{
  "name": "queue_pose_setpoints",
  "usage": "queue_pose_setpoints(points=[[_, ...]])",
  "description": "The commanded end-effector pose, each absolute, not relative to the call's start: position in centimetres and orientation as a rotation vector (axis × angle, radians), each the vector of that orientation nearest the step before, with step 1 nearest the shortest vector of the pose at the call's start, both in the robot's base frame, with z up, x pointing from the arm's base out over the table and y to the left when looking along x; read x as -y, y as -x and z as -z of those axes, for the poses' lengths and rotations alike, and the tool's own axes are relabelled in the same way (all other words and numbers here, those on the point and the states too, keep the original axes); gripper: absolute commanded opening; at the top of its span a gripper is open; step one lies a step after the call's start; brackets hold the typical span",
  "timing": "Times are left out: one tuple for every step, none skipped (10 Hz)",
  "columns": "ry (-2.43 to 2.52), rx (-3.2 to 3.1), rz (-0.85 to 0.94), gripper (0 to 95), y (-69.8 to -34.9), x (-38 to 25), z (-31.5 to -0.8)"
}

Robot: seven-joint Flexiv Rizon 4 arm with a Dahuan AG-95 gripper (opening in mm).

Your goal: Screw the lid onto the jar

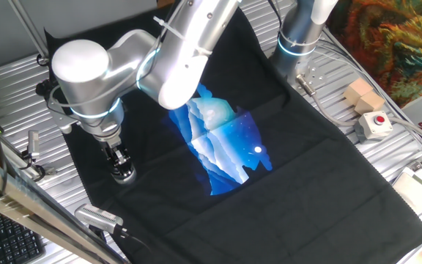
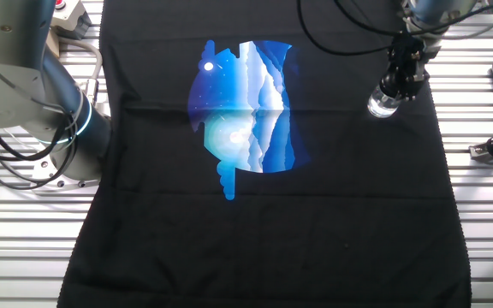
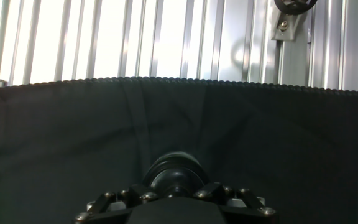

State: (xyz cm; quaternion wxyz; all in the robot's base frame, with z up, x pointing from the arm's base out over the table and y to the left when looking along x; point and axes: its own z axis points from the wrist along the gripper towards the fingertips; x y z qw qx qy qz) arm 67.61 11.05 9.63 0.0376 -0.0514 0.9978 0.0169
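Note:
The jar is small, clear and shiny, and is held above the black cloth near its left edge. In the other fixed view the jar is over the cloth's upper right. My gripper comes straight down onto its top, fingers closed in around the top of the jar. In the hand view the dark round lid shows between the fingers, with the gripper shut on it. Whether the lid sits fully on the jar's neck is hidden.
A blue mountain print covers the cloth's middle. A red-buttoned box and a wooden block lie on the slatted metal table at the right. A grey metal cylinder and a keyboard lie at front left. The cloth's edge runs close beyond the jar.

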Motion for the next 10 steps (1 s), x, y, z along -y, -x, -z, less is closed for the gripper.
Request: queue_pose_setpoints(points=[[0.161,-3.062,-0.009,0.0,-67.56,-11.06,-9.59],[0.144,-3.06,-0.031,0.0,-67.57,-11.05,-9.58],[0.134,-3.058,-0.041,0.0,-67.57,-11.05,-9.58],[0.114,-3.054,-0.056,0.0,-67.57,-11.05,-9.58],[0.107,-3.053,-0.054,0.0,-67.57,-11.05,-9.58],[0.102,-3.053,-0.044,0.0,-67.57,-11.05,-9.58],[0.101,-3.056,-0.011,0.0,-67.57,-11.04,-9.58],[0.099,-3.056,-0.008,0.0,-67.57,-11.03,-9.58],[0.087,-3.054,-0.02,0.0,-67.57,-11.02,-9.59],[0.08,-3.052,-0.026,0.0,-67.57,-11.01,-9.59]])
